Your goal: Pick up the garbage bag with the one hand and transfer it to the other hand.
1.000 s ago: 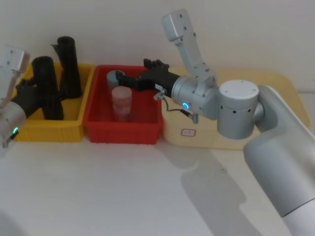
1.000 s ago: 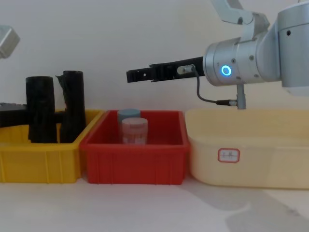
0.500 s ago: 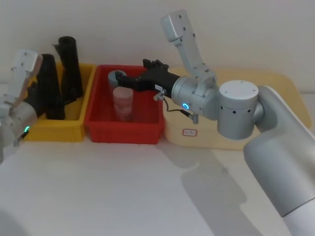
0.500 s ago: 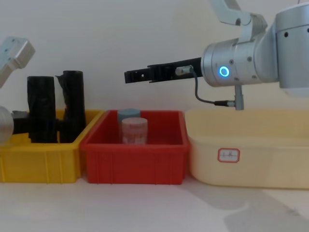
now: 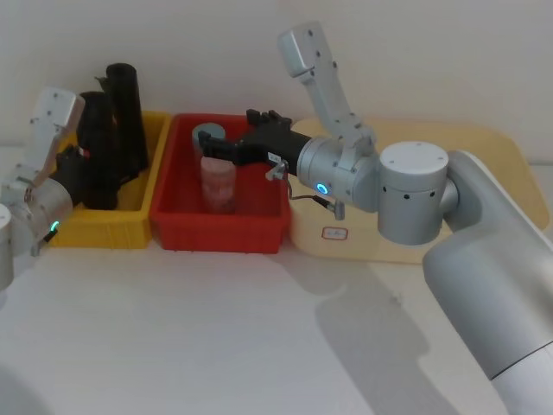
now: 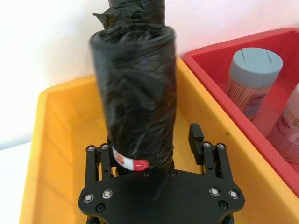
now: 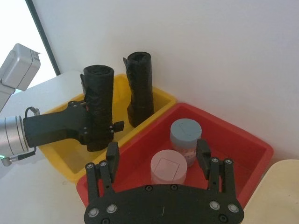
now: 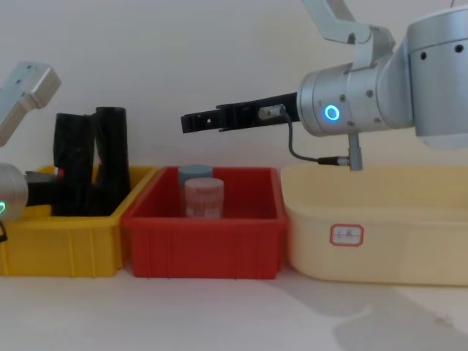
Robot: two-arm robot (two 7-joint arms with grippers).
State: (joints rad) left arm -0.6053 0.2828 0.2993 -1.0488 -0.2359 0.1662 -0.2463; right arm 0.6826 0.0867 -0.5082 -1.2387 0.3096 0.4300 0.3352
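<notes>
My left gripper is closing around the bag low, tilted over the yellow bin: pickup underway. Right gripper hangs wide open; handover not yet done.

You are working with two silver arms built from smooth cylindrical sections. The right arm has small dark dots spaced around its drum-shaped joint. Its light ring glows blue, and a thin grey cable runs beneath it to a small metal plug. The left arm carries a green light and a pale grey boxy link. Both grippers are matte black. On the left gripper and the right gripper you can see the same build: a flat, rounded palm plate studded with silver screws, and two hinged jaws tipped with square black pads.
</notes>
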